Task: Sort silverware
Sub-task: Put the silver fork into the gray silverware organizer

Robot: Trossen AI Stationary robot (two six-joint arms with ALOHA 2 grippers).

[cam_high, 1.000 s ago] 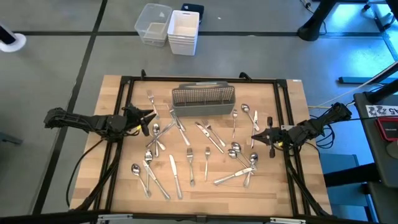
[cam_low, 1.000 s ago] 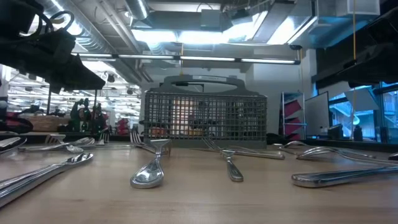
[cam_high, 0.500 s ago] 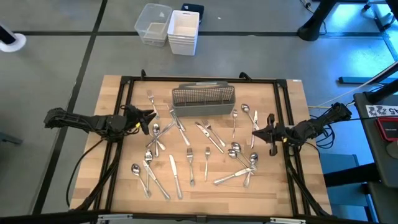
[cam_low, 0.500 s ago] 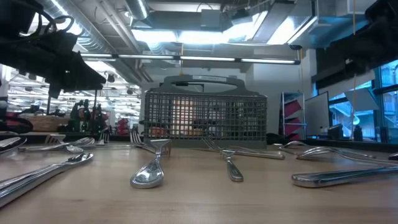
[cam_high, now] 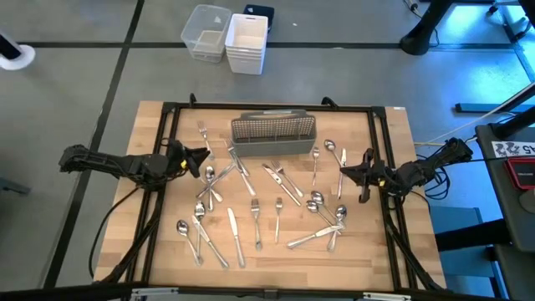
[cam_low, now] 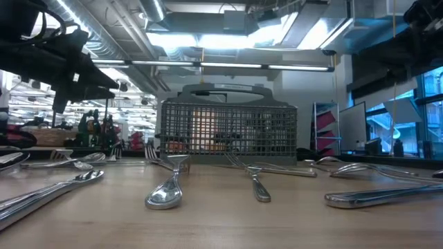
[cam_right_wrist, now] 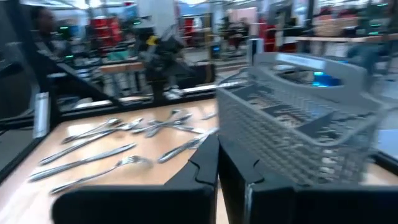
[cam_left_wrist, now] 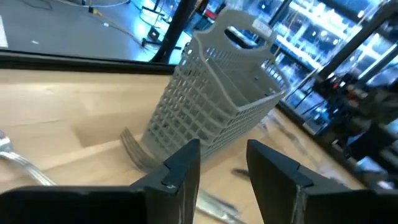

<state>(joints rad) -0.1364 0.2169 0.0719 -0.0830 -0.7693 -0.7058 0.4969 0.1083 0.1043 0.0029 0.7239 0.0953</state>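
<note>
Here silverware (cam_high: 276, 196) strewn between hands; left hand (cam_high: 203, 159) parted, empty; right hand (cam_high: 343, 173) closed, empty.

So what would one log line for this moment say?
left gripper: open, empty, left of caddy | right gripper: shut, empty, right side | silverware: scattered on table, unsorted
</note>
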